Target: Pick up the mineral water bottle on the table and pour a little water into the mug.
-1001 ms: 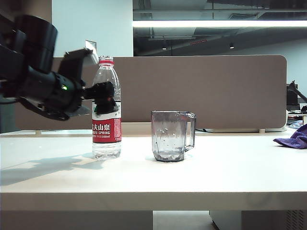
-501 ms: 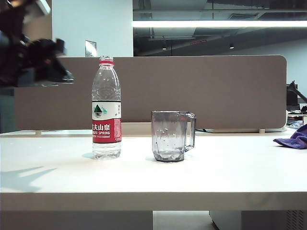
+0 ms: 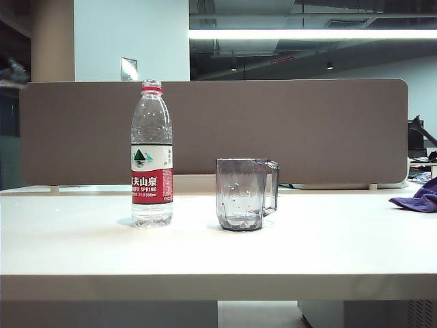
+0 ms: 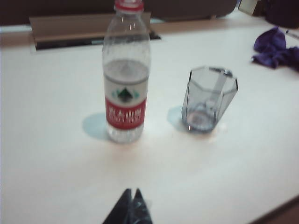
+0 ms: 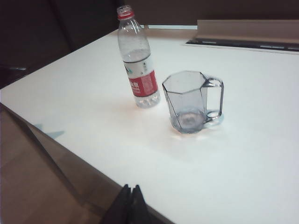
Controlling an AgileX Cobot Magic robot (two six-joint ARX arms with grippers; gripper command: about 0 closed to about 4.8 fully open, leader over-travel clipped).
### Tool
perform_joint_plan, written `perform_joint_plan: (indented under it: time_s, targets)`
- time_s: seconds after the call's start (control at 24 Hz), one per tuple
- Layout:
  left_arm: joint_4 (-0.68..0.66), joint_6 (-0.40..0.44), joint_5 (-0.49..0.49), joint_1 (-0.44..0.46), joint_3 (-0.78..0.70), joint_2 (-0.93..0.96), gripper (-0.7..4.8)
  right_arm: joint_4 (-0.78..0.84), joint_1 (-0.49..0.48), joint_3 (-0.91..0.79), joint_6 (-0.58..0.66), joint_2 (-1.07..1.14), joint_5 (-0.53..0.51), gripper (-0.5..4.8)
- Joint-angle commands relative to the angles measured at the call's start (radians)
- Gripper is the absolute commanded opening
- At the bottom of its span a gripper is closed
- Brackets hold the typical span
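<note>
The mineral water bottle (image 3: 151, 154) stands upright on the white table (image 3: 218, 253), with a red neck ring and a red-and-white label. The grey faceted mug (image 3: 246, 195) stands to its right, handle turned away from the bottle, a gap between them. In the left wrist view the bottle (image 4: 126, 88) and mug (image 4: 208, 100) lie well ahead of my left gripper (image 4: 131, 191), which is shut and empty above the table. My right gripper (image 5: 131, 187) is shut and empty over the table's front edge, far from the bottle (image 5: 138, 65) and mug (image 5: 189, 100). Water in the bottle reaches about the label's top.
A brown partition board (image 3: 273, 130) runs along the back of the table. A purple cloth (image 3: 416, 197) lies at the far right edge. Only a dark scrap of the left arm (image 3: 10, 72) shows at the exterior view's left border.
My left arm drew back from the bottle, up and leftward, almost out of the exterior view, and its jaws closed. The bottle and mug have not moved.
</note>
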Motion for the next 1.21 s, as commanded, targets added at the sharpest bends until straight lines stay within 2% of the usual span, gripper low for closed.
perform_joint_plan:
  time_s: [0.04, 0.13, 0.25, 0.29, 0.42, 0.5, 0.88, 1.21]
  targets:
    - [-0.089, 0.001, 0.001, 0.0, -0.001, -0.046, -0.06, 0.135, 0.002, -0.083, 0.036, 0.0, 0.009, -0.02]
    - [-0.086, 0.0, 0.001, 0.0, -0.001, -0.047, -0.06, 0.246, 0.002, -0.158, 0.085, 0.0, 0.057, -0.02]
    - [-0.077, 0.0, 0.0, 0.0, -0.001, -0.047, -0.06, 0.303, 0.002, -0.223, 0.103, 0.0, 0.273, -0.02]
    - [-0.078, 0.0, -0.01, 0.0, -0.001, -0.047, -0.06, 0.303, 0.002, -0.231, 0.103, 0.0, 0.317, -0.02]
    - [-0.081, 0.0, -0.112, 0.0, -0.002, -0.045, -0.06, 0.311, 0.003, -0.263, 0.1, -0.001, 0.427, -0.02]
    - [-0.059, 0.0, -0.141, 0.0, -0.019, -0.045, -0.06, 0.315, 0.003, -0.295, 0.098, -0.001, 0.436, -0.02]
    - [-0.059, -0.007, -0.131, -0.001, -0.064, -0.045, -0.05, 0.311, 0.064, -0.383, 0.1, -0.001, 0.414, -0.01]
    - [-0.064, -0.007, -0.131, -0.001, -0.064, -0.062, -0.05, 0.303, 0.063, -0.386, 0.103, -0.001, 0.414, -0.01]
